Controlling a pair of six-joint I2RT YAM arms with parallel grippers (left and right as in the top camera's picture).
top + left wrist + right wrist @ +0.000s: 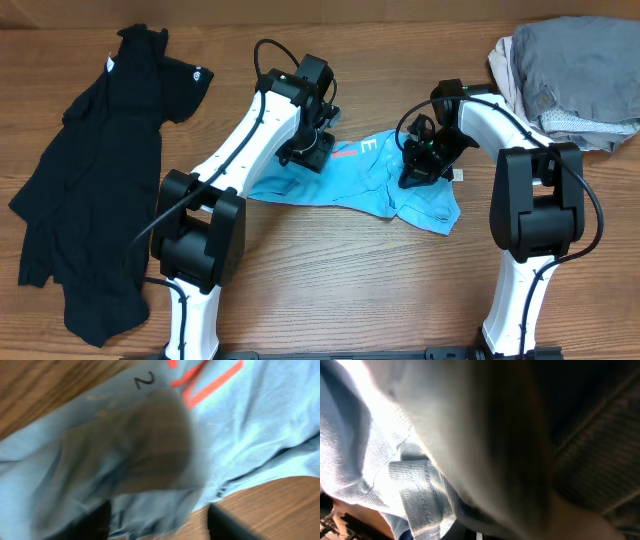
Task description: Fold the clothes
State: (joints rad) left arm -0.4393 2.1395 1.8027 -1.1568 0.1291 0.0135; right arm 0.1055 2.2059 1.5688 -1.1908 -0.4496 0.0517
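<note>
Two arms reach from the bottom of the overhead view toward the middle of the wooden table (pixel 330 290), and the right gripper sits on the light blue T-shirt (pixel 380 195), with the left one raised above it. That shirt lies crumpled in the centre of the frame, stretched from left to lower right, with a white letter E (pixel 368 146) and orange lettering (pixel 345 152) showing between the two grippers.

The left gripper (pixel 312 152) is above the shirt's upper left part. In the left wrist view its fingers (pixel 95 522) appear as two dark shapes at the bottom edge, standing apart, with a blurred hump of blue cloth (pixel 260 425) rising between them. Whether they are pinching that cloth I cannot tell. Orange strokes (pixel 210 385) and a small black 2 (pixel 144 380) sit at the top of that view.

The right gripper (pixel 415 170) rests on the shirt's right part. The right wrist view is filled by blue fabric (pixel 380 460) close to the lens, with a ribbed hem at the lower left. The fingers are hidden, so their state cannot be told.

A black T-shirt (pixel 90 200) lies spread down the left side of the frame, well apart from the blue one, with a small white logo (pixel 197 73) on its sleeve. A pile of grey clothes (pixel 570 80) sits in the upper right corner.
</note>
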